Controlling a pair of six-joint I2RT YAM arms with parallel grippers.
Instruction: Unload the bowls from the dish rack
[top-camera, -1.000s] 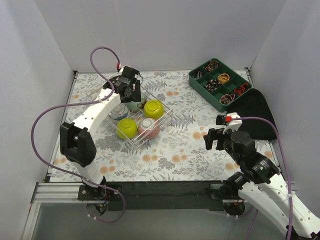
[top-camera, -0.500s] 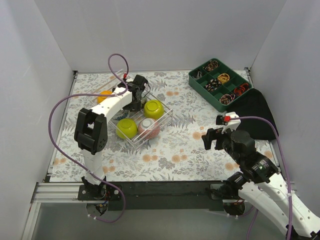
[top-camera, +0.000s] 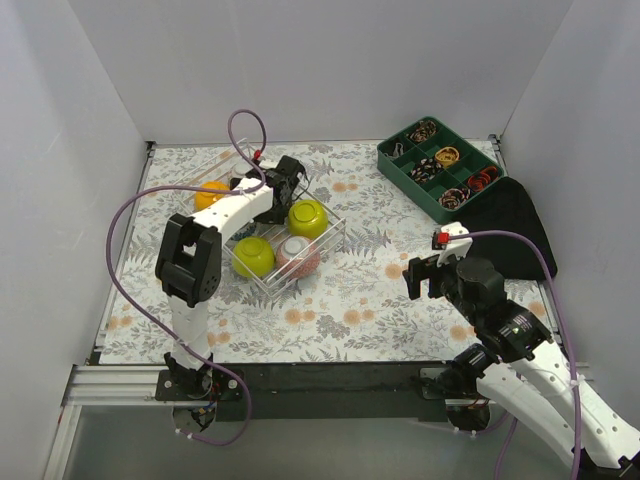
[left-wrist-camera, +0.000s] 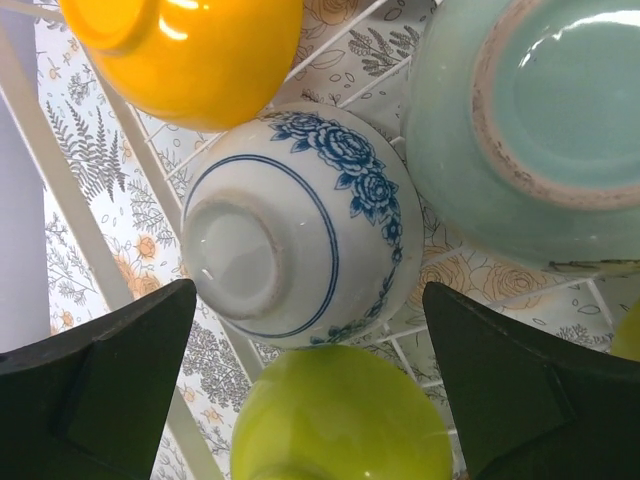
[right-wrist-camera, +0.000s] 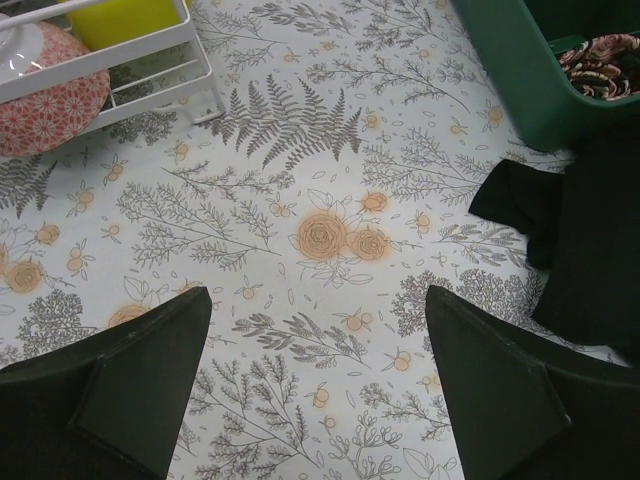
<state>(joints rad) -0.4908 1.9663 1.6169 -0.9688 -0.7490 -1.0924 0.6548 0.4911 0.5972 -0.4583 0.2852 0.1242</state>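
The clear dish rack (top-camera: 328, 240) stands left of centre. It holds a yellow-green bowl (top-camera: 307, 218), a second yellow-green bowl (top-camera: 254, 256) and a pink-red bowl (top-camera: 298, 255). An orange bowl (top-camera: 212, 193) sits at the rack's far-left side. My left gripper (top-camera: 283, 190) hovers open over the rack's far part. The left wrist view shows an upturned blue-white bowl (left-wrist-camera: 300, 225) between its fingers, with the orange bowl (left-wrist-camera: 190, 50), a pale mint bowl (left-wrist-camera: 540, 130) and a yellow-green bowl (left-wrist-camera: 340, 415) around it. My right gripper (top-camera: 422, 275) is open and empty above the tablecloth.
A dark green compartmented tray (top-camera: 440, 165) with small items stands at the far right, and a black cloth (top-camera: 505, 225) lies beside it. The right wrist view shows the rack's corner (right-wrist-camera: 150, 95), the pink-red bowl (right-wrist-camera: 45, 90) and the green tray (right-wrist-camera: 540, 70). White walls enclose the table.
My left gripper has moved down and a little nearer over the rack, uncovering the orange bowl. My right gripper has shifted slightly. No bowl has moved.
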